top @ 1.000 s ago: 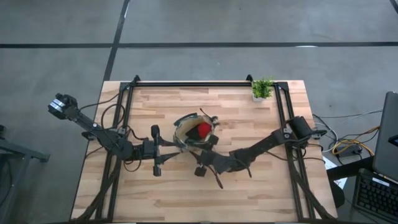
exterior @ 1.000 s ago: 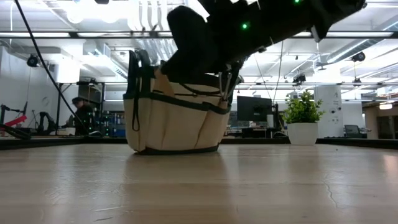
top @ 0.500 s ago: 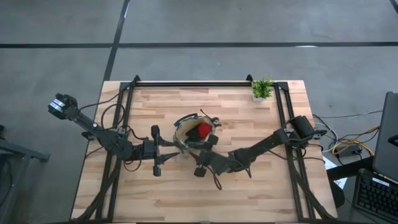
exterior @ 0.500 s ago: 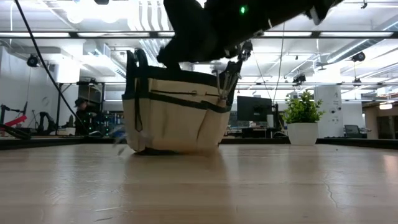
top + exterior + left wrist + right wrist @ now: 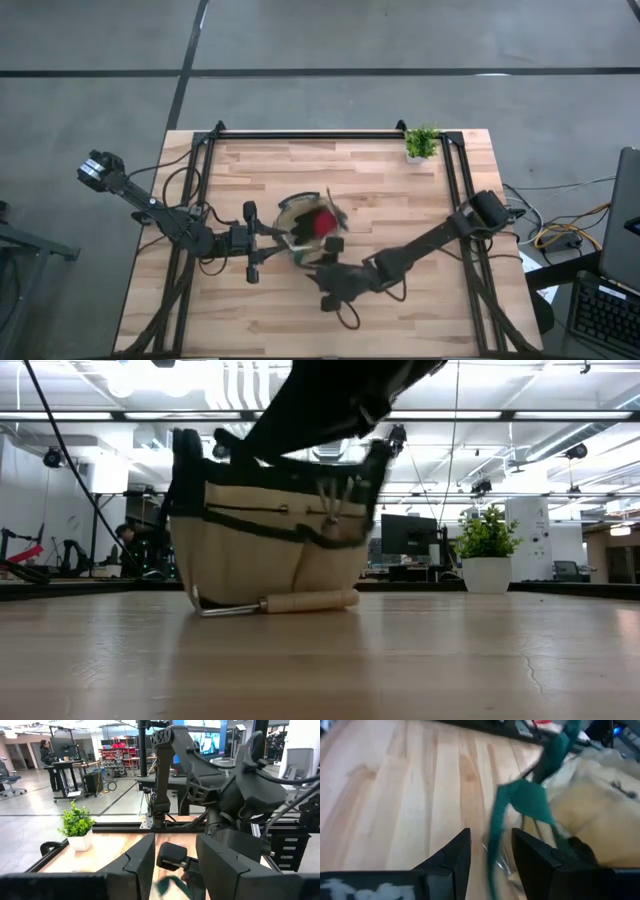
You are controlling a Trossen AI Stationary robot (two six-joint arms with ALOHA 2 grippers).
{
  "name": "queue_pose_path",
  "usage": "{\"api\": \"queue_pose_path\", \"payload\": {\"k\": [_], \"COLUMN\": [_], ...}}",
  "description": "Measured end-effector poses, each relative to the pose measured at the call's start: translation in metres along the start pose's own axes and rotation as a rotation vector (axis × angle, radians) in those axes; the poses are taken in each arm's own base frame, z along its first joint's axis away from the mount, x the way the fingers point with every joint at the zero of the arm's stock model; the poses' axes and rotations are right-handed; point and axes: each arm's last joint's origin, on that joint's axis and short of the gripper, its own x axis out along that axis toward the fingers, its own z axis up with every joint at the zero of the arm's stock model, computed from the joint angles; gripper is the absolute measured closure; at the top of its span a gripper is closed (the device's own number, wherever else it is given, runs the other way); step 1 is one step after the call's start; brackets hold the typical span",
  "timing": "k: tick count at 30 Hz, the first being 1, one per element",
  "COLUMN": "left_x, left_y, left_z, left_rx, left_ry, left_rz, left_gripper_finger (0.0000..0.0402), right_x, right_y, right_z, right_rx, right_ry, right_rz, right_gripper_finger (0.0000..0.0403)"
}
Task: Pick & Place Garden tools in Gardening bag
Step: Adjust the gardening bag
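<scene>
The tan gardening bag (image 5: 306,232) with dark green trim stands mid-table, blurred and leaning in the low view (image 5: 268,545). A red item (image 5: 322,222) lies inside it, and metal tools (image 5: 333,500) stick out of an outer pocket. A wooden-handled tool (image 5: 292,602) lies flat on the table at the bag's near foot. My left gripper (image 5: 283,240) is level at the bag's left rim, fingers apart (image 5: 175,865). My right gripper (image 5: 320,256) is at the bag's near rim, fingers apart (image 5: 491,851), with the bag's green strap (image 5: 522,802) running between them. My left gripper has a blurred teal piece (image 5: 170,885) low between its fingers; whether it touches it I cannot tell. My right gripper comes at the bag from the near side, slanting down. The green strap (image 5: 495,837) passes lengthwise through the gap; whether a finger touches it I cannot tell.
A small potted green plant (image 5: 421,143) stands at the table's far right corner. A black frame rail (image 5: 330,134) runs along the far edge. Bare wood lies toward the near edge (image 5: 300,325). People and desks show in the room beyond.
My right gripper has moved toward the table's near edge, tipping closer to level. The bag has slid and leaned the same way. A wooden-handled tool that did not show before now lies on the table by the bag's near side.
</scene>
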Motion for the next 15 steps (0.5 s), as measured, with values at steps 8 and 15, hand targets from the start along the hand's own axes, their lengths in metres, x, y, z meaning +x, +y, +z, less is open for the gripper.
{"api": "queue_pose_path", "payload": {"k": [8,15], "left_x": [0.000,0.000], "left_y": [0.000,0.000], "left_z": [0.000,0.000], "left_rx": [-0.002,-0.001], "left_ry": [0.000,0.002], "left_rz": [0.000,0.000], "left_gripper_finger": [0.0254,0.0254], "right_x": [-0.014,0.002], "right_y": [0.001,-0.025], "right_z": [0.012,0.010], "right_rx": [-0.132,-0.151], "right_ry": [0.013,0.065], "right_rz": [-0.297,-0.349], "right_gripper_finger": [0.0249,0.0239]}}
